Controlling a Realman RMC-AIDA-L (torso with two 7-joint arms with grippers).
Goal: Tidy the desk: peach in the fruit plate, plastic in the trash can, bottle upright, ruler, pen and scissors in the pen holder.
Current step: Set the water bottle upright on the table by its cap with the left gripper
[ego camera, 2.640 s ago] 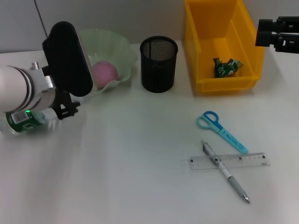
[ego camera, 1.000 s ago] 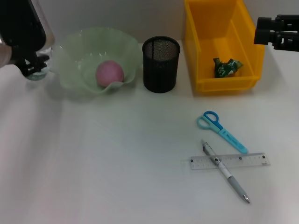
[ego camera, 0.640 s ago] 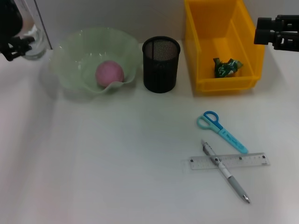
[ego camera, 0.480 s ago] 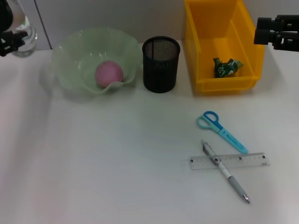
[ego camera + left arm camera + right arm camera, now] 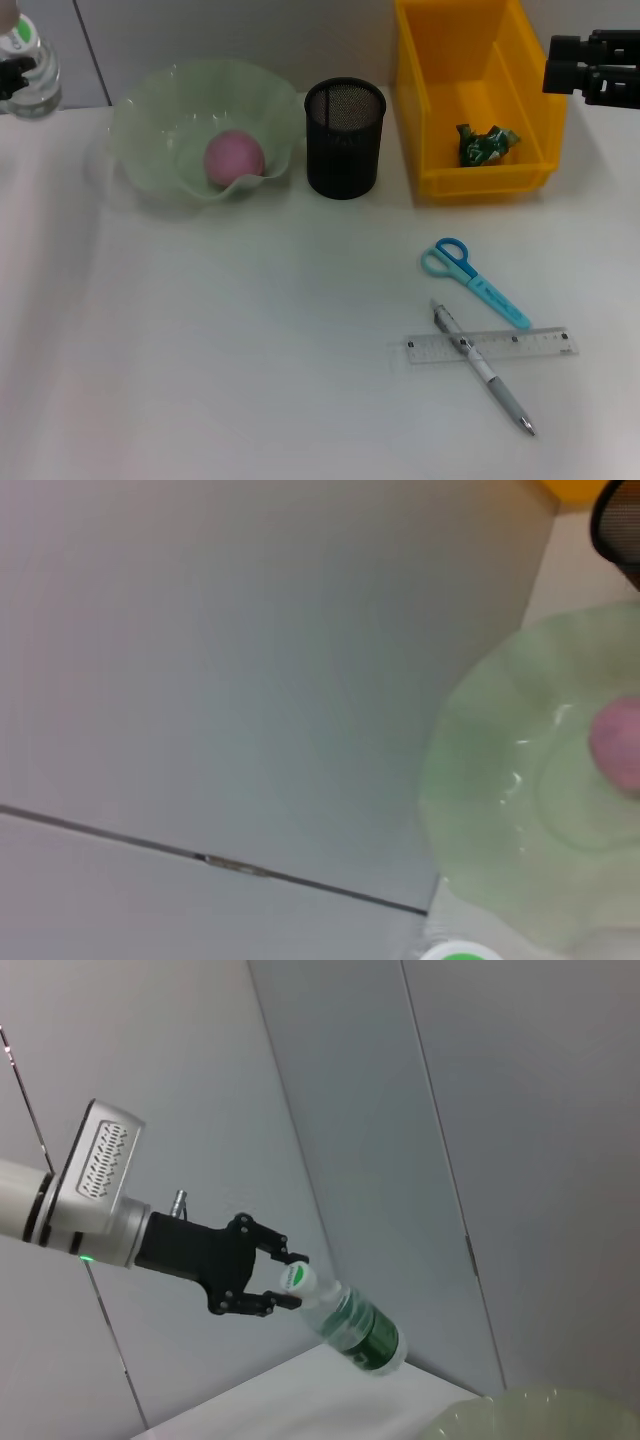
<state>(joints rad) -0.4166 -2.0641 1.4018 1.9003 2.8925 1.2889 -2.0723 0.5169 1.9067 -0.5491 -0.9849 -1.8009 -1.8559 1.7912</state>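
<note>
step: standing bottle | left gripper [image 5: 283, 1287] clamped on clear plastic green-capped bottle [image 5: 352, 1326], tilted | next: lower it upright, release | right gripper [image 5: 592, 70] parked, fingers unclear

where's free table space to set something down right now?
Widest bare patch: the near-left table, in front of the fruit plate and left of the ruler. A narrower strip runs between the pen holder and the scissors. Crowded: near right, where the pen crosses the ruler, and the back row up to the yellow bin.
</note>
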